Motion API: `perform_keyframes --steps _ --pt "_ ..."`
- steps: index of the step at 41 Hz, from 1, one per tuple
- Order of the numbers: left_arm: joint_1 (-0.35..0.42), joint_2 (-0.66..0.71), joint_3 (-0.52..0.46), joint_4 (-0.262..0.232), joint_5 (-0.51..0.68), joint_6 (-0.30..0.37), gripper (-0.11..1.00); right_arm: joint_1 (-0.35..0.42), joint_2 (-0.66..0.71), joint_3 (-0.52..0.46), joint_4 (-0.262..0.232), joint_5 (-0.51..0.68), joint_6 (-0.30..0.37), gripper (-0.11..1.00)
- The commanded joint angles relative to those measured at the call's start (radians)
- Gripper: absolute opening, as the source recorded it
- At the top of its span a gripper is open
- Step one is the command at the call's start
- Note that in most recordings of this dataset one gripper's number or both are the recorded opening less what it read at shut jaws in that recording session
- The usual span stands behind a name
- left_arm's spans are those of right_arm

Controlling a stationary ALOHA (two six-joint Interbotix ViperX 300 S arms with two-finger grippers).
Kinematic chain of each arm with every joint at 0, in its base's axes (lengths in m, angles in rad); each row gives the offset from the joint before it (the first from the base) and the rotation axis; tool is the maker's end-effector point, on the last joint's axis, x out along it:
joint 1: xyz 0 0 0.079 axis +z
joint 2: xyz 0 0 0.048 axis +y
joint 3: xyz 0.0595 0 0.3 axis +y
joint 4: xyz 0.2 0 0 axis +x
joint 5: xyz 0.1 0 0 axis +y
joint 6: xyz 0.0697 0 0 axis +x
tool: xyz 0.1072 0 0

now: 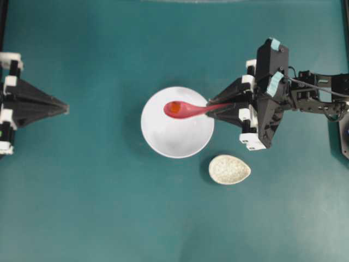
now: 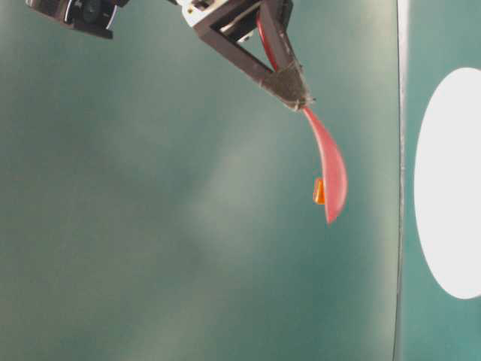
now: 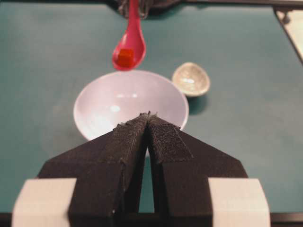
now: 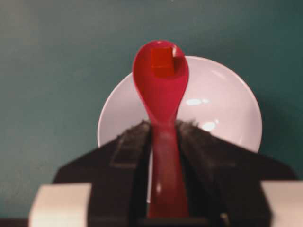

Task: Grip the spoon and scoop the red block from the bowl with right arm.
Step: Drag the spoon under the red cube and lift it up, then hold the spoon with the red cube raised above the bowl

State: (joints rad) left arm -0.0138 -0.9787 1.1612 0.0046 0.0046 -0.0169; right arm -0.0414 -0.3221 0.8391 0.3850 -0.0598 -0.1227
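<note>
While its glossy, probably slippery handle is clamped by the right gripper (image 4: 163, 130), the spoon (image 1: 188, 109) is held above the bowl (image 1: 177, 139), the light red block (image 3: 125, 56) loose inside.

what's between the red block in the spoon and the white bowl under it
Nothing but open air: the left wrist view shows the spoon, carrying the red block, lifted clear above the empty bowl.
</note>
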Motion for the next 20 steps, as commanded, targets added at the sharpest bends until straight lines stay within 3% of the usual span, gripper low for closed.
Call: perform_keyframes --steps 1,20 --pt "0.002 0.009 -0.029 0.0 -0.006 -0.002 0.02 0.003 -0.018 -0.02 -0.009 -0.005 -0.003 0.25" --pt "0.002 0.009 -0.028 0.0 -0.003 -0.002 0.02 0.003 -0.026 -0.038 -0.052 -0.003 -0.005 0.25"
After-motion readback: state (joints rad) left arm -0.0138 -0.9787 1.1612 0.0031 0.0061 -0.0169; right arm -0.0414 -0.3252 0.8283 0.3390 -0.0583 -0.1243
